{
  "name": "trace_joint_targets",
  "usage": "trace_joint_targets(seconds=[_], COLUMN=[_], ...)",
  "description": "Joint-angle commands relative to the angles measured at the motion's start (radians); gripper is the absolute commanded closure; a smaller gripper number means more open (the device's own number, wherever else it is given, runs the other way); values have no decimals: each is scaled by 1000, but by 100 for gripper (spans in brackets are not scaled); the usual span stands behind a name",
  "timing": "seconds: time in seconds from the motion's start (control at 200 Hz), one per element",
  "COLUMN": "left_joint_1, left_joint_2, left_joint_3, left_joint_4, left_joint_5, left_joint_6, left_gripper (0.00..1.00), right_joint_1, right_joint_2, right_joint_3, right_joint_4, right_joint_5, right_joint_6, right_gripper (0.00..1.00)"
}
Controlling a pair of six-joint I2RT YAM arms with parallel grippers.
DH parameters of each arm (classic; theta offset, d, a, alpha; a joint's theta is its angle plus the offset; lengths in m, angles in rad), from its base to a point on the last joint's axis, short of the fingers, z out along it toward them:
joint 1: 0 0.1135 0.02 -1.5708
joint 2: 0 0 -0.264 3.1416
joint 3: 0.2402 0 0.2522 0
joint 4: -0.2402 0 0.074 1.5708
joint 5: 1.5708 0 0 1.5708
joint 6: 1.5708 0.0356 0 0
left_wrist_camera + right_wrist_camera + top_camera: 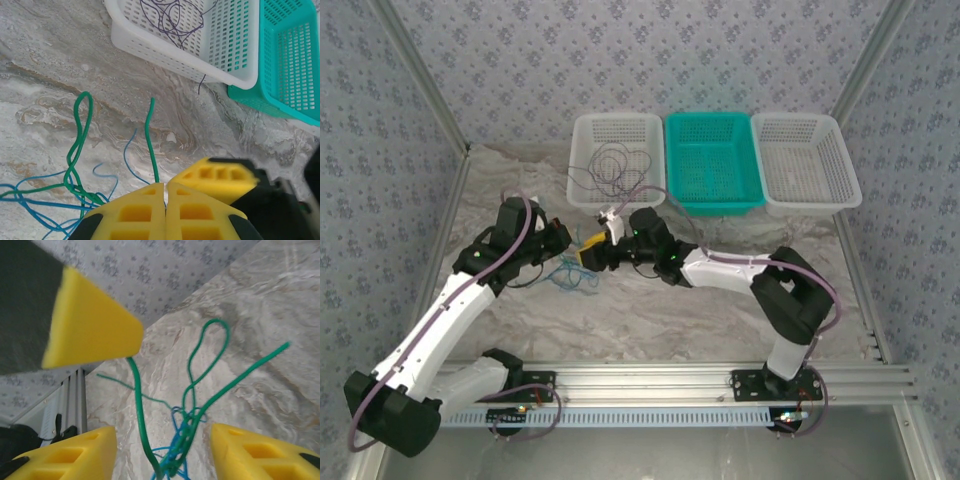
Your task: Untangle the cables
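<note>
Flower-papered walls [620, 50] are enclosing the marbled surface [720, 320]. Left of its centre, the left claw [165, 186] is pinching the green cable [147, 135], tangled with the blue cable [45, 202]; the right claw [162, 440] is gaping just beside. The dark cable [615, 165] is lying in the far-left white basket [618, 118].

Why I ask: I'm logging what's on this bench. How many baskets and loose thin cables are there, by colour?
White baskets: 2
Teal basket: 1
Dark cable: 1
Green cable: 1
Blue cable: 1
Total: 6
</note>
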Motion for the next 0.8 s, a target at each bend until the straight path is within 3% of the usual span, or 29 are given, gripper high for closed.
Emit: trace_joint_targets(seconds=[0.0, 0.11, 0.17, 0.295, 0.375, 0.515, 0.65, 0.725, 0.795], left_joint_1=[-6, -5, -5, 13, 55, 177, 239, 242, 243], left_joint_2=[-9, -6, -9, -54, -110, -167, -112, -88, -78], left_joint_3=[42, 41, 41, 47, 48, 56, 67, -4, -92], left_joint_4=[-3, -5, -15, -70, -95, -159, -110, 122, 366], left_joint_5=[15, 13, -1, -79, -106, -37, 280, 490, 578], left_joint_6=[-15, -11, -2, 37, 66, 97, 86, -75, -272], left_gripper=[100, 100, 98, 44, 31, 29, 38, 48, 58], right_joint_1=[19, 17, 16, 4, -17, -48, -74, -88, -99], right_joint_2=[46, 61, 52, 30, 13, -51, -102, -120, -130], right_joint_3=[57, 64, 57, 55, 28, -24, -23, -36, -39], right_joint_4=[91, 121, 141, 105, 114, 91, -4, 10, 7], right_joint_5=[-36, 8, 16, -27, -69, -131, -155, -164, -169], right_joint_6=[27, 47, 51, 54, 82, 38, -28, -32, -32], right_gripper=[61, 93, 100, 100, 100, 100, 100, 100, 100])
